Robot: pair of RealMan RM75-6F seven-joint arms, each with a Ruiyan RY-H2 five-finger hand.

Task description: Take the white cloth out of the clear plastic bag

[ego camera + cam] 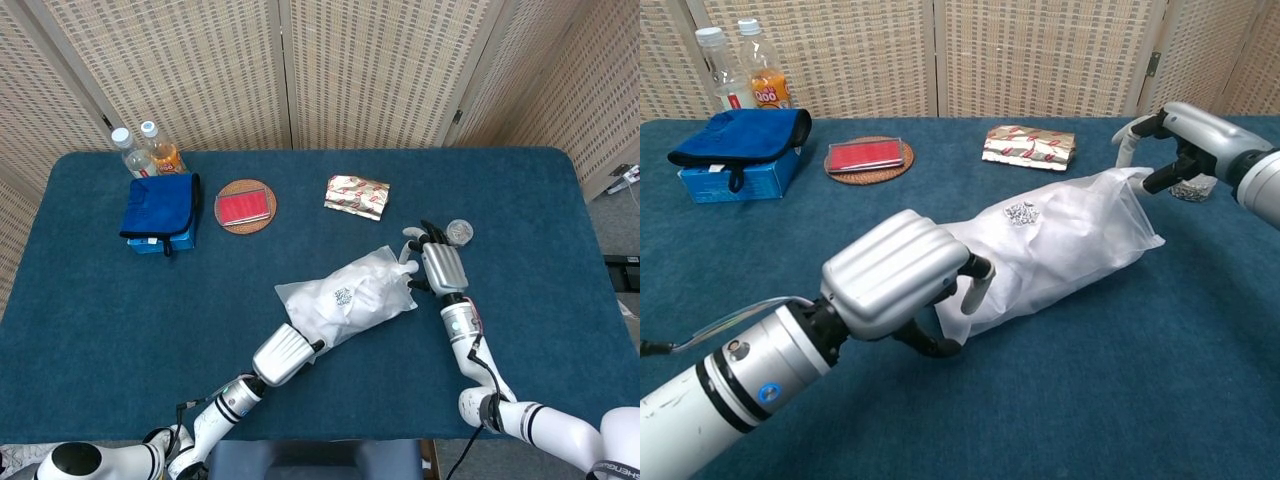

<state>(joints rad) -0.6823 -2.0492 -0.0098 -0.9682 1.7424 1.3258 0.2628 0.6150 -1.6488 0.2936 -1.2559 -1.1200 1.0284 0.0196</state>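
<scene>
Lying inside the clear plastic bag [348, 298], the white cloth [1065, 232] fills most of it, and the whole bundle rests near the middle of the blue table [90, 300]. Its long axis runs on a slant, from the near end by the left hand [902, 277] up toward the far end by the right hand [437, 262]. The left hand's fingers curl round the near end of the bag and seem to pinch it. The right hand sits at the far end with its fingers parted and touching the plastic there; whether it has a grip I cannot tell. Which end is the mouth is not plain either. To do this step well, I judge one hand should pin the closed end while the other reaches into the mouth and draws the cloth out along that slant, not sideways.
</scene>
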